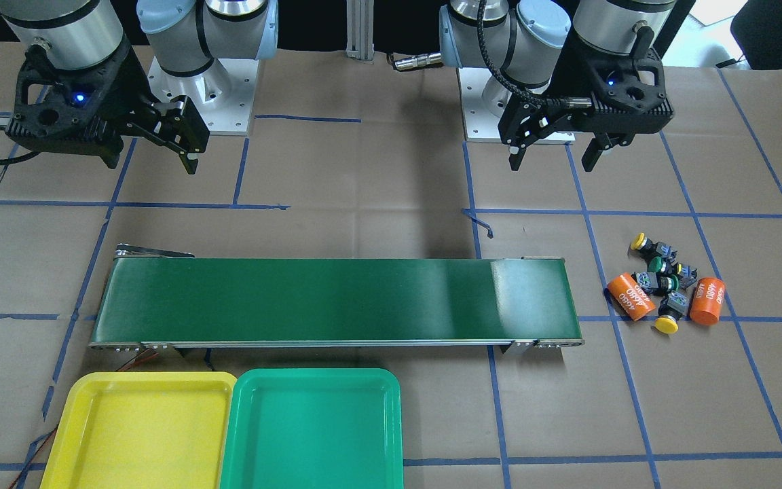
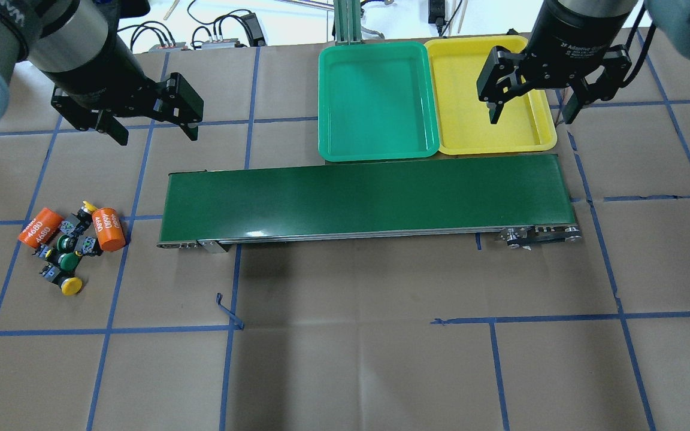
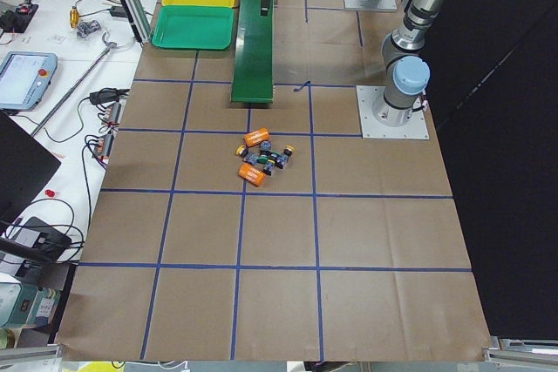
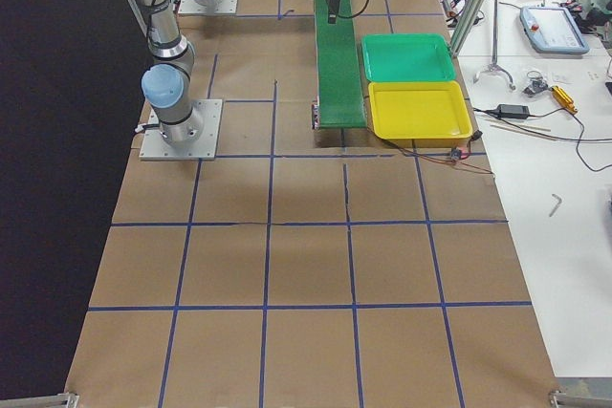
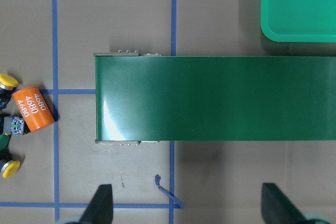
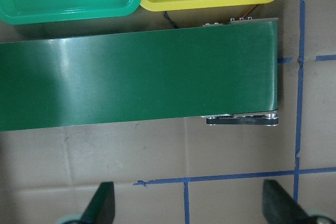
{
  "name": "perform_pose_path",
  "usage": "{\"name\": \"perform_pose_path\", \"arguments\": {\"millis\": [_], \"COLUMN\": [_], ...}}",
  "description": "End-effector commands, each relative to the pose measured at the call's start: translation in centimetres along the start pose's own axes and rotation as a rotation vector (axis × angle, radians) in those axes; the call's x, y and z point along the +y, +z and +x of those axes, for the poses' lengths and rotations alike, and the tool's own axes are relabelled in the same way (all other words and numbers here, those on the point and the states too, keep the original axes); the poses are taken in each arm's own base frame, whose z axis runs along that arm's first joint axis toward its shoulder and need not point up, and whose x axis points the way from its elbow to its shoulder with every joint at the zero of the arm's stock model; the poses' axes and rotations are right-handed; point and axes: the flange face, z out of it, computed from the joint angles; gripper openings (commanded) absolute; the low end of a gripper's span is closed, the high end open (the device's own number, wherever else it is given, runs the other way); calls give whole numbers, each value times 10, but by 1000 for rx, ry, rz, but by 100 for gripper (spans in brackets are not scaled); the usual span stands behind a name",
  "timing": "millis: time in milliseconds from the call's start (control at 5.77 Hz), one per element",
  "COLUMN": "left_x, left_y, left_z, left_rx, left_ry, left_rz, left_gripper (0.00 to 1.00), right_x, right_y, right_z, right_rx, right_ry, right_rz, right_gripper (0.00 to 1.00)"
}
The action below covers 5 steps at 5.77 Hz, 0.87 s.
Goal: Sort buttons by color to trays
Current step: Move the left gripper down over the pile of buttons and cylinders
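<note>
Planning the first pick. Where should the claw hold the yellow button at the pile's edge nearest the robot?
Probably the yellow button by its blocky black body, from straight above: it lies on its side, cap pointing out of the pile.

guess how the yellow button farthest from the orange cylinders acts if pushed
The yellow button lies on its side, so its round cap may let it pivot, but the blocky body would probably stop a roll. It looks small, likely light, so it could skid on the paper. The green button sits close and would likely shift too.
</note>
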Motion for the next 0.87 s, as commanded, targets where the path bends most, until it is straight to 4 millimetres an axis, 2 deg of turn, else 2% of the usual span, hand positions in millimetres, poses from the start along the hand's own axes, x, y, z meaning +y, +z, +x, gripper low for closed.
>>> {"name": "perform_pose_path", "arguments": {"millis": [0,173,347,520,693], "left_x": [1,-1,-6,-10,-18], "left_y": [0,3,5,16,44], "left_z": [-8,-20,-55,-97,-143], "left_rx": [0,-4,-18,-21,-23], "left_ry": [9,61,25,-62,-161], "left_rz": [2,-3,-11,-28,-51], "left_gripper": [99,99,99,99,99], "right_x": [0,1,1,1,1], "right_y": [-1,0,1,1,2], "right_z": [0,0,0,0,0], "right_rx": [0,0,0,-1,-1], "right_ry": [0,1,1,1,1], "right_rz": [2,2,2,1,-1], "right_gripper": [100,100,100,100,100]}}
